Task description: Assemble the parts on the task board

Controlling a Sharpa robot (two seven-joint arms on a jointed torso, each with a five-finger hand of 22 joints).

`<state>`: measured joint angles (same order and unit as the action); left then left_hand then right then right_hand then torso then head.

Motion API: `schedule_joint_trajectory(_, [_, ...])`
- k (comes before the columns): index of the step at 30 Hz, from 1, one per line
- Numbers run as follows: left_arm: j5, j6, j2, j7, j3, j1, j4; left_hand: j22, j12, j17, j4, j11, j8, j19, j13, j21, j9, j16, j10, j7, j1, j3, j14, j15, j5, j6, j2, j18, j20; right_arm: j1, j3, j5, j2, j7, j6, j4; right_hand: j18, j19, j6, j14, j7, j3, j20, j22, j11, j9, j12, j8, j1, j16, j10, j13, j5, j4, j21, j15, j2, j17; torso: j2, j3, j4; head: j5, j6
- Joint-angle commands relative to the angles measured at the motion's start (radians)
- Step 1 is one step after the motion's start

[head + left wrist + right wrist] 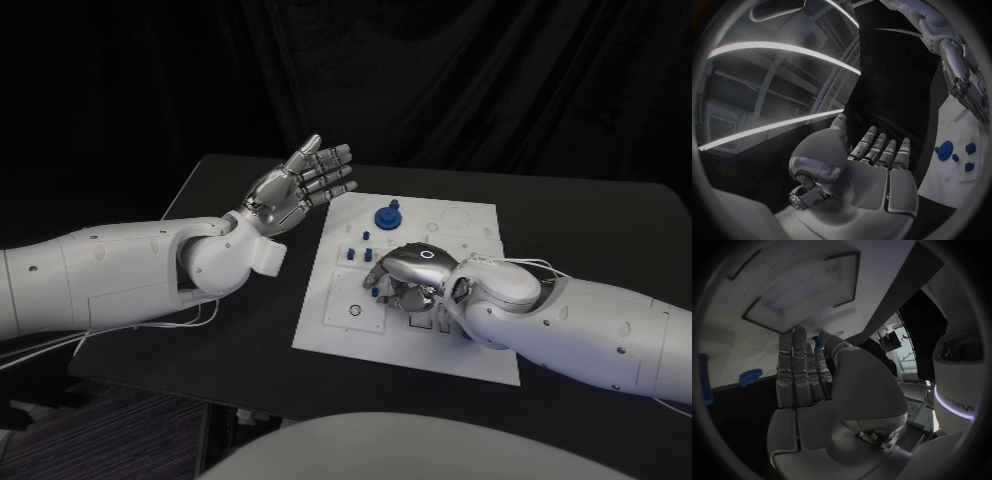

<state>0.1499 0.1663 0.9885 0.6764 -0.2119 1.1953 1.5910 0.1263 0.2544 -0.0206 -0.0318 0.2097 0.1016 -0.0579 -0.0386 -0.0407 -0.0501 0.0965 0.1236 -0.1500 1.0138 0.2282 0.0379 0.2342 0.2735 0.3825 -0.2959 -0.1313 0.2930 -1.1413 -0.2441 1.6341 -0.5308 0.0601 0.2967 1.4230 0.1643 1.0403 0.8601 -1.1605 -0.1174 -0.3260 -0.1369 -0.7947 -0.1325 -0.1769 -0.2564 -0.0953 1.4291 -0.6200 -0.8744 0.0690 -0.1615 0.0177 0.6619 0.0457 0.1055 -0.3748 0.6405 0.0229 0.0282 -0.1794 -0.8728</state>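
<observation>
The white task board [464, 345] lies in the middle of the black table. My right hand [413, 272] is held above its centre with the fingers curled down. In the right wrist view the thumb and fingertips of this hand [814, 390] are near a small blue part [816, 343]. A large round blue knob [387, 215] stands at the board's far side, with small blue parts [365, 237] near it. My left hand [296, 186] is raised above the table to the left of the board, fingers spread and holding nothing; the left wrist view shows this hand [864, 170] with an empty palm.
The board has round holes and a rectangular recess [798, 290]. The left wrist view shows the board's edge [948, 187], the blue knob [944, 150], small blue parts [970, 148] and my right arm [954, 65]. Black table surface [216, 330] surrounds the board.
</observation>
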Motion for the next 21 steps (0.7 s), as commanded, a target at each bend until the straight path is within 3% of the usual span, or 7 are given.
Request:
schedule_joint_trajectory(1, [-0.002, 0.016, -0.001, 0.009, 0.001, -0.002, 0.000, 0.002, 0.004, -0.001, 0.000, 0.003, 0.007, -0.009, -0.002, -0.005, -0.001, 0.007, 0.000, -0.084, 0.010, -0.008, -0.001, 0.005, 0.005, 0.006, 0.001, 0.007, 0.002, 0.005, -0.003, 0.012, 0.000, -0.063, -0.078, -0.004, 0.013, -0.031, -0.062, 0.049, 0.014, 0.036, -0.013, 0.008, -0.017, 0.013, -0.007, 0.026, 0.004, -0.001, 0.109, 0.014, 0.015, 0.003, -0.031, 0.009, 0.007, -0.006, 0.000, -0.0002, 0.0003, 0.000, 0.000])
schedule_joint_trajectory(8, [-0.002, 0.016, 0.001, 0.006, 0.001, -0.002, 0.000, 0.004, 0.008, -0.002, -0.001, 0.004, 0.010, -0.011, -0.002, -0.007, -0.002, 0.009, 0.001, -0.084, 0.014, -0.015, 0.000, 0.006, 0.008, 0.011, 0.002, 0.008, 0.002, 0.005, -0.003, 0.012, -0.005, -0.065, -0.060, -0.002, 0.016, -0.035, -0.150, 0.089, 0.042, 0.104, -0.025, 0.011, -0.026, 0.036, -0.098, 0.028, 0.025, -0.033, 0.250, 0.058, 0.028, 0.033, -0.065, 0.015, 0.002, -0.017, -0.001, 0.0005, -0.0008, 0.002, 0.000])
schedule_joint_trajectory(16, [-0.002, 0.016, 0.004, 0.004, 0.001, -0.002, 0.000, 0.006, 0.013, -0.002, -0.003, 0.005, 0.012, -0.013, -0.003, -0.008, -0.003, 0.011, 0.004, -0.085, 0.016, -0.018, 0.000, 0.005, 0.011, 0.014, 0.002, 0.009, 0.002, 0.000, 0.000, 0.012, -0.034, -0.054, 0.025, 0.027, 0.017, -0.024, -0.155, 0.093, 0.042, 0.125, -0.024, 0.006, -0.025, 0.040, -0.163, 0.018, 0.045, -0.053, 0.305, 0.081, 0.022, 0.056, -0.076, 0.013, 0.002, -0.018, -0.001, 0.0009, -0.0003, 0.010, 0.000])
schedule_joint_trajectory(21, [-0.002, 0.017, 0.006, 0.003, 0.001, -0.002, 0.001, 0.008, 0.015, -0.002, -0.003, 0.006, 0.013, -0.014, -0.003, -0.009, -0.003, 0.011, 0.005, -0.085, 0.018, -0.021, 0.000, 0.005, 0.013, 0.016, 0.002, 0.009, 0.002, -0.035, 0.003, 0.012, -0.078, -0.046, 0.078, 0.078, 0.017, -0.013, -0.137, 0.086, 0.028, 0.131, -0.023, 0.002, -0.027, 0.038, -0.201, 0.006, 0.051, -0.066, 0.320, 0.092, 0.013, 0.074, -0.077, 0.013, 0.001, -0.019, -0.001, 0.0009, -0.0002, 0.016, 0.000])
